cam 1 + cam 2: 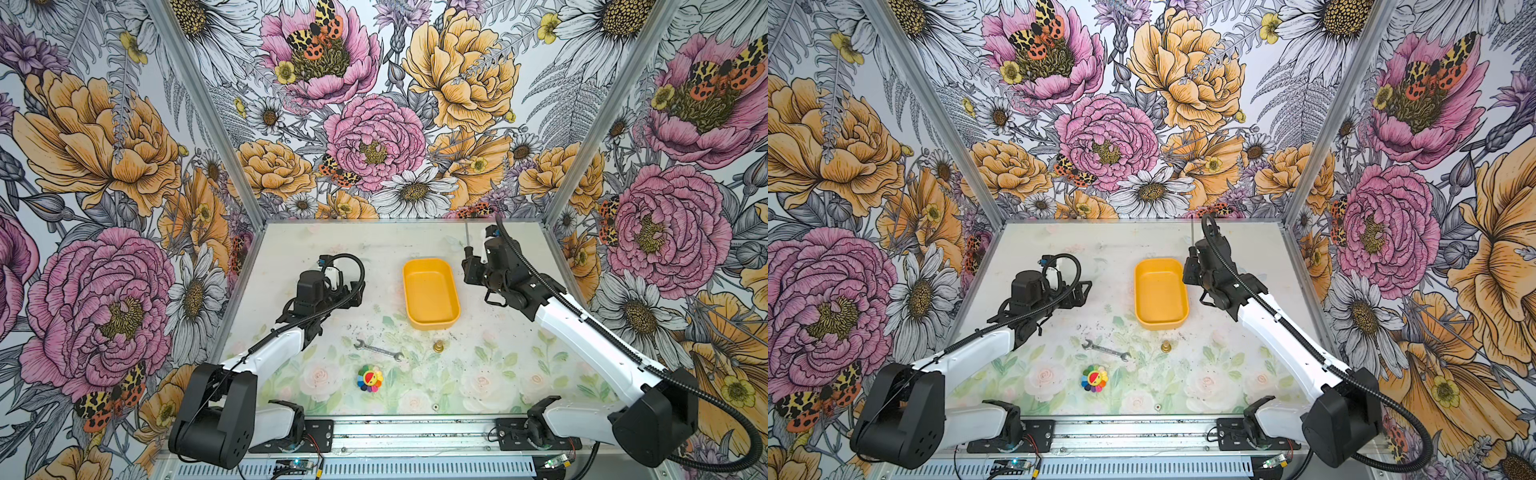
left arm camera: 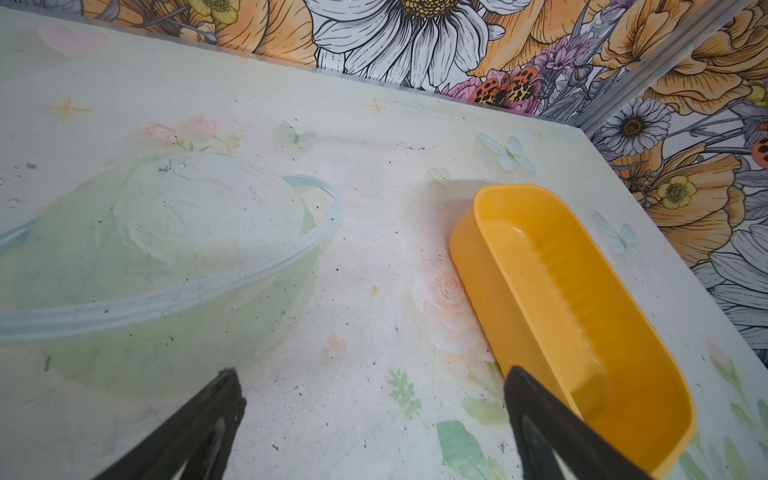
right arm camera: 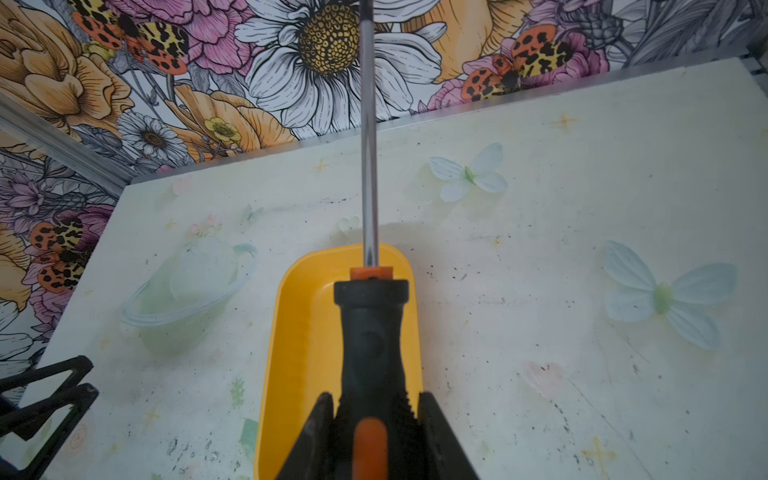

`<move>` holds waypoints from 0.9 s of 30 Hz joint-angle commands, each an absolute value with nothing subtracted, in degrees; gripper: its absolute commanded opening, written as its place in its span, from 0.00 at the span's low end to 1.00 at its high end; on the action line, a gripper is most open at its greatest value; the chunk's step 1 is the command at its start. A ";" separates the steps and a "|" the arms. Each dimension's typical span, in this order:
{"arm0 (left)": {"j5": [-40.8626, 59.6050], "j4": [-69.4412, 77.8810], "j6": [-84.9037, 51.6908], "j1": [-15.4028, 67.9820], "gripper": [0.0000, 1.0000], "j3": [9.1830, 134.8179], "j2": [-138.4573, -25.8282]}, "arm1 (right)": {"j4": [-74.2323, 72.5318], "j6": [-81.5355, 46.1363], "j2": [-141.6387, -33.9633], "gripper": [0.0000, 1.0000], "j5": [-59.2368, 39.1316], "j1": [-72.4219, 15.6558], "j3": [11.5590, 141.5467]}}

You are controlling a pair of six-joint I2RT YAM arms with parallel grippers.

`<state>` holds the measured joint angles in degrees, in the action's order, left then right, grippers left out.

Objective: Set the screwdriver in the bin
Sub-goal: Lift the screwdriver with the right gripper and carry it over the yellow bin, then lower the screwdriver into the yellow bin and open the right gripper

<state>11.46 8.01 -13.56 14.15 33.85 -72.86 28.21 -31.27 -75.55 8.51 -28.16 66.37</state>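
Floral wallpaper (image 1: 374, 124) walls in a pale printed table (image 1: 332, 241), on which the yellow bin (image 1: 430, 291) sits mid-table with nothing inside it. The right gripper (image 3: 374, 401) is clamped on the black-and-orange handle of the screwdriver (image 3: 371, 332), held just beside the bin's far right corner in both top views, shaft aimed at the back wall. The left gripper (image 2: 372, 374) stands with jaws spread wide, holding nothing, left of the bin. Nearer the front lie a silver wrench (image 1: 378, 350), a small brass fitting (image 1: 438, 345) and a rainbow flower toy (image 1: 370, 378), all apart from the bin
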 commanded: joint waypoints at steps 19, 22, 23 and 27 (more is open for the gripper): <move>10.49 5.80 -12.92 15.24 0.99 34.19 -70.67 | 29.37 -41.32 -95.29 0.00 14.69 -39.18 68.57; 10.30 5.80 -13.01 15.45 0.99 34.01 -70.59 | 29.36 -41.90 -96.86 0.00 14.84 -39.20 68.21; 10.30 5.80 -13.01 15.47 0.99 34.02 -70.50 | 29.36 -41.87 -97.21 0.00 15.00 -39.20 68.10; 10.17 5.80 -13.01 15.59 0.99 33.93 -70.59 | 29.38 -41.97 -99.01 0.00 15.10 -39.18 68.20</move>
<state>11.22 5.76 -13.54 15.16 33.85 -71.96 30.11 -41.12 -98.02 13.54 -38.83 68.47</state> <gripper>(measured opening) 0.988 0.307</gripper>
